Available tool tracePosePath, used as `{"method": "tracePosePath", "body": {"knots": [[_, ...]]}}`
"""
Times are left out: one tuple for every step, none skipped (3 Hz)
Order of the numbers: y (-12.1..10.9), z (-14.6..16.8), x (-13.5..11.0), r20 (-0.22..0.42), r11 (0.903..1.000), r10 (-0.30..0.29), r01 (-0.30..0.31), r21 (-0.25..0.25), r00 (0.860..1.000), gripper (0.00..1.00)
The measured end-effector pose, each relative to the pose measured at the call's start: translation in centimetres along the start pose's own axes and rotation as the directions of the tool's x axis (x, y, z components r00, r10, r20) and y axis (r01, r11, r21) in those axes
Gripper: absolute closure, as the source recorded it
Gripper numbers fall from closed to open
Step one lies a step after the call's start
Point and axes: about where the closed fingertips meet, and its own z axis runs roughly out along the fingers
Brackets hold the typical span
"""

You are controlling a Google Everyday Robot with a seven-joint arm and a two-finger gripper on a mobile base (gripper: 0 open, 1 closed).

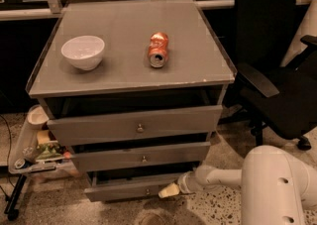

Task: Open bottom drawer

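Note:
The bottom drawer (pixel 129 189) is the lowest, narrowest grey front of the cabinet, with a small round knob (pixel 147 192) at its centre. It stands slightly out from the cabinet, with a dark gap above its front. My gripper (pixel 167 191) reaches in from the lower right on a white arm (pixel 218 177). Its pale tip sits at the drawer front's right part, just right of the knob.
A grey cabinet top (pixel 129 70) carries a white bowl (pixel 83 51) and a crushed orange can (pixel 158 49). The top drawer (pixel 136 125) and middle drawer (pixel 141 157) sit above. A black office chair (pixel 277 65) stands at the right. A cluttered tray stand (pixel 34 149) stands at the left.

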Motion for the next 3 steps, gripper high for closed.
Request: {"method": "tracePosePath", "body": {"knots": [[0.1,-0.4,-0.2,0.000,1.0000,0.000,0.000,0.000,1.000,0.00],[1.1,-1.2,1.5,-0.030,0.9998,0.014,-0.014,-0.017,0.999,0.00],[1.2,-4.4,4.0,-0.064,0.9978,0.066,-0.066,-0.005,0.996,0.00]]}}
